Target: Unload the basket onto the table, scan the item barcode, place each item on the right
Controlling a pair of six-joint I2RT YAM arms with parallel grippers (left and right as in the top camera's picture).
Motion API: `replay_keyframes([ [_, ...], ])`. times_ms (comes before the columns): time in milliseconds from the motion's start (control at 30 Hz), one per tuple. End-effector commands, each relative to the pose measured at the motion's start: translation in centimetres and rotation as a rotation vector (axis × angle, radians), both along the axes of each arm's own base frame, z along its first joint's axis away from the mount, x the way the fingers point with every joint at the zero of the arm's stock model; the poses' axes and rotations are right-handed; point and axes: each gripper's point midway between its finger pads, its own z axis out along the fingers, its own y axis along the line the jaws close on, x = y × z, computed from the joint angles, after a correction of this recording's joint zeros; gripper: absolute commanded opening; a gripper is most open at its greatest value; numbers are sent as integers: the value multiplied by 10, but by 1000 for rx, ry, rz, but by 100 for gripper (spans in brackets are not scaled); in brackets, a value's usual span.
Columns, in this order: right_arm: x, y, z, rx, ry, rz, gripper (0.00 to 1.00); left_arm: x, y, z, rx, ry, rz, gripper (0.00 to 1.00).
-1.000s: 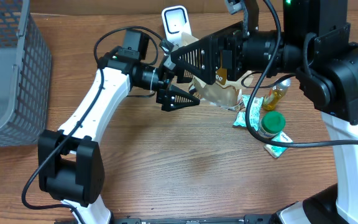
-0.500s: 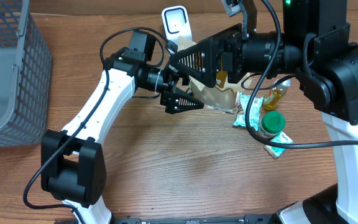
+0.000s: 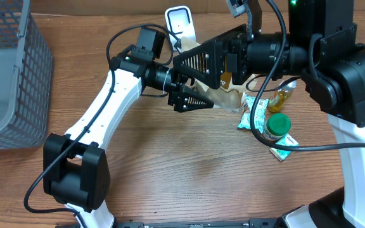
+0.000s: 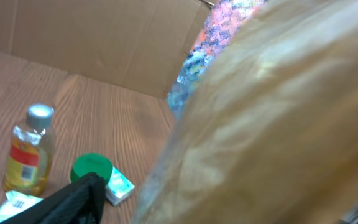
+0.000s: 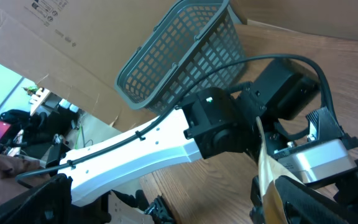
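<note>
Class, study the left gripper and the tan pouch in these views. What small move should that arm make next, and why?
Probably close the left gripper firmly on the tan pouch. From overhead its fingertips sit at the pouch's edge, and the pouch fills the left wrist view, so it looks within the jaws' reach. The white scanner stands just behind, so a secure hold should come before turning the pouch towards it.

Near the far edge of the desk, the left arm is reaching rightward, its jaws meeting the tan pouch and possibly gripping its edge. The right arm is hanging over the same pouch. A grey basket is sitting at the left edge, and a white scanner is standing at the far edge.
</note>
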Motion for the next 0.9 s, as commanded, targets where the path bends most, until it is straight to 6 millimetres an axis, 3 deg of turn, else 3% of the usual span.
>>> replay_keyframes([
  [0, -7, -1, 11, 18, -36, 15, 100, 3, -4, 10, -23, -6, -18, 78],
  [67, -7, -1, 11, 18, -36, 15, 100, 3, -5, 14, -24, -9, -21, 76],
  [167, -7, -1, 11, 18, -37, 15, 100, 1, -7, 15, -25, -10, -29, 63],
  [267, -7, -1, 12, 20, -41, 14, 100, -1, -9, 15, -24, -9, -35, 47],
  [433, -6, -1, 12, 18, -45, 14, 100, -2, -10, 15, -20, 2, -38, 11],
  [633, 24, -20, 1, -80, -87, -170, 100, -2, -10, 15, -10, 25, -36, 10],
  [867, 79, -88, -13, -324, -189, -620, 100, 6, -12, -2, 95, 50, 23, 6],
])
